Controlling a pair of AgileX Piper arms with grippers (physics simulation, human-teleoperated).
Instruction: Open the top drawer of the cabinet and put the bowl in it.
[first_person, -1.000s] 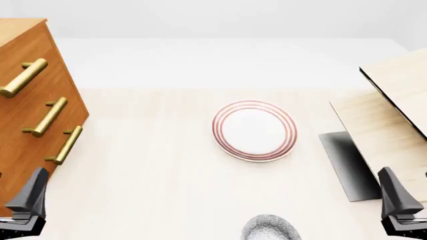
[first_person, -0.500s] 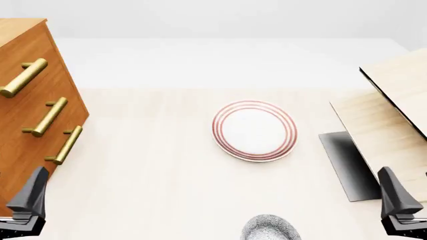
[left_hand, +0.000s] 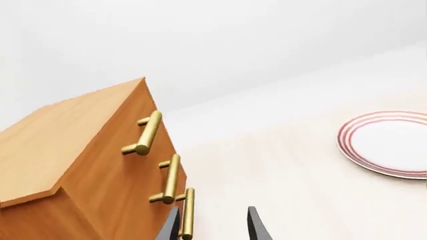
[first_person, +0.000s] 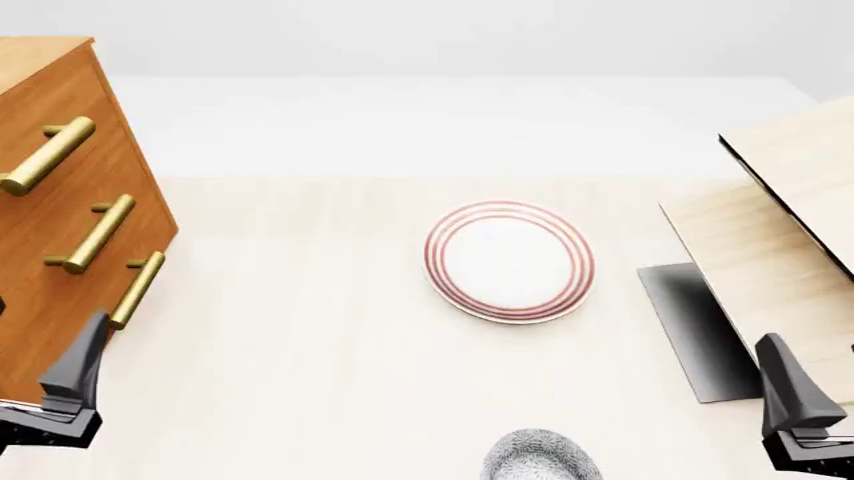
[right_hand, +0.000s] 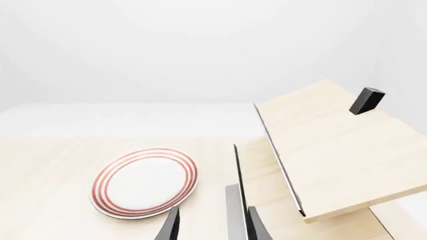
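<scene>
Our left gripper (first_person: 74, 385), jaws apart, had edged nearer the cabinet (first_person: 54, 250); the right gripper (first_person: 798, 415) hung open. One bowl (first_person: 538, 455) sat on the counter (first_person: 307, 340) before one plate (first_person: 510, 261); three drawers were shut.

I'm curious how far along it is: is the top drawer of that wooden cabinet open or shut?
Shut. The top drawer sits flush with the two below it on the cabinet, showing no interior.

The cabinet (first_person: 67, 200) stands at the table's (first_person: 307, 350) left edge, the panel structure (first_person: 781, 250) at its right. The plate (first_person: 510, 261) lies between them, mid-table. The bowl (first_person: 541, 458) sits nearer than the plate, well apart.
</scene>
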